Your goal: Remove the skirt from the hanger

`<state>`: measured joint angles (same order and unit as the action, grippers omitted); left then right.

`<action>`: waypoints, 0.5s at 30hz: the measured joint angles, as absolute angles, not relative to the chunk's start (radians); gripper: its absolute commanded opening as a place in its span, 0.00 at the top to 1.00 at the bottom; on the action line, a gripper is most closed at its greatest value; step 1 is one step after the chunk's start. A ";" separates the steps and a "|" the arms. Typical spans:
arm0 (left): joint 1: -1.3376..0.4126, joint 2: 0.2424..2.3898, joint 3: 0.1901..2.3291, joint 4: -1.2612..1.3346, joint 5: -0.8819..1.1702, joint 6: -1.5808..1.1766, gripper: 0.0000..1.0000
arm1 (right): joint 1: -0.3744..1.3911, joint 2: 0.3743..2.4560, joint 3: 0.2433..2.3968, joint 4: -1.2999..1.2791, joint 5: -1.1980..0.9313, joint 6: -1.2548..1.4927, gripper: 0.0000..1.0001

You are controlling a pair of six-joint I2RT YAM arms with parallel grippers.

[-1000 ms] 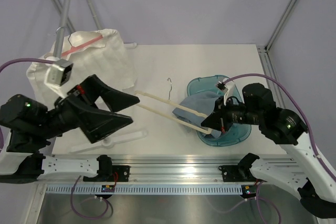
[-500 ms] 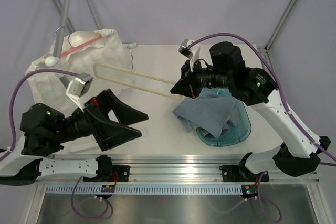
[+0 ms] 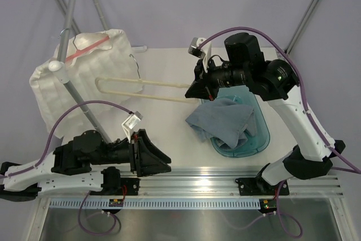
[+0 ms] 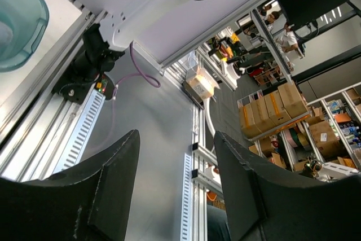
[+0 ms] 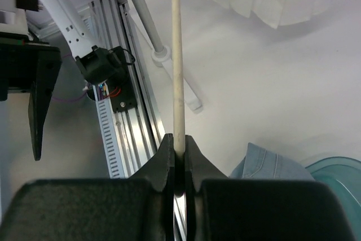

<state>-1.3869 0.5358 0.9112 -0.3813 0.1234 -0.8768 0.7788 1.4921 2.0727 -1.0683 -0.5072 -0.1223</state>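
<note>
The blue denim skirt (image 3: 221, 119) lies crumpled, partly in the teal bin (image 3: 260, 135) and partly on the table, free of the hanger. The cream hanger (image 3: 141, 87) hangs bare in the air over the table, its metal hook to the left. My right gripper (image 3: 196, 91) is shut on the hanger's right end; the right wrist view shows its bar (image 5: 176, 55) pinched between the jaws (image 5: 179, 152), with the skirt (image 5: 265, 165) below. My left gripper (image 3: 157, 160) is open and empty, high over the table's near edge, and in the left wrist view (image 4: 176, 156) it points off the table.
A white fabric bag (image 3: 93, 69) with a pink hanger hangs on a metal stand (image 3: 79, 91) at the back left. The stand's white foot (image 5: 189, 97) lies on the table. The aluminium rail (image 3: 197, 174) runs along the near edge.
My right gripper lifted the hanger up and back to the left, away from the skirt, which stayed on the bin. My left arm drew back and lowered over the near edge.
</note>
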 measured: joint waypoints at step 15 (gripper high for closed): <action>-1.428 0.572 0.754 -0.520 0.052 -0.912 0.68 | 0.763 1.686 2.346 -1.300 -0.731 -0.321 1.00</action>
<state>-1.4284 0.5720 0.7540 -0.5201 0.0521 -0.9115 0.7628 1.6855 2.3455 -1.2999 -0.7311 -0.3206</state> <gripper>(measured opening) 0.372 0.049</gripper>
